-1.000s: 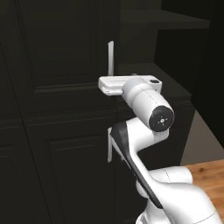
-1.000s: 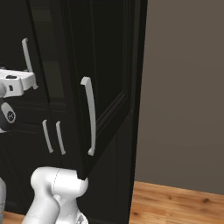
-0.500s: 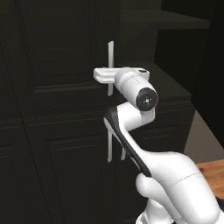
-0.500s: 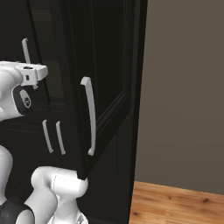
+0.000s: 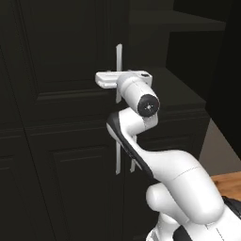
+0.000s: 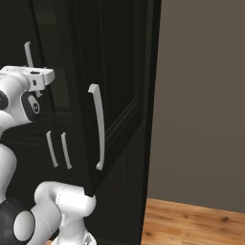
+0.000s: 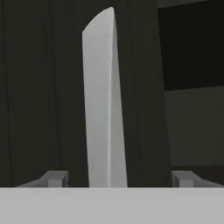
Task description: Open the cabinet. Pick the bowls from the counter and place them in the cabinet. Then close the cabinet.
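Note:
The tall black cabinet (image 5: 61, 70) has its left door shut and its right door (image 6: 119, 95) swung out towards me. My gripper (image 7: 116, 179) is open at the left door's long white handle (image 7: 103, 109). The bar stands between the two fingertips (image 7: 54, 178), with a gap on each side. From the left base the hand (image 5: 117, 79) sits across that handle (image 5: 119, 56) at mid height. From the right base the hand (image 6: 33, 79) is across the handle's middle and lower part. The bowls are out of view.
Lower doors with short white handles (image 6: 58, 149) sit under the tall doors. The open right door's handle (image 6: 98, 127) juts towards the base. Dark inner shelves (image 5: 188, 28) show past it. A grey wall (image 6: 201, 95) and wood floor (image 6: 191, 222) lie to the right.
The hand has slid left and in against the left door, so the handle now stands between its fingers. The elbow has swung round below it. The doors have not moved.

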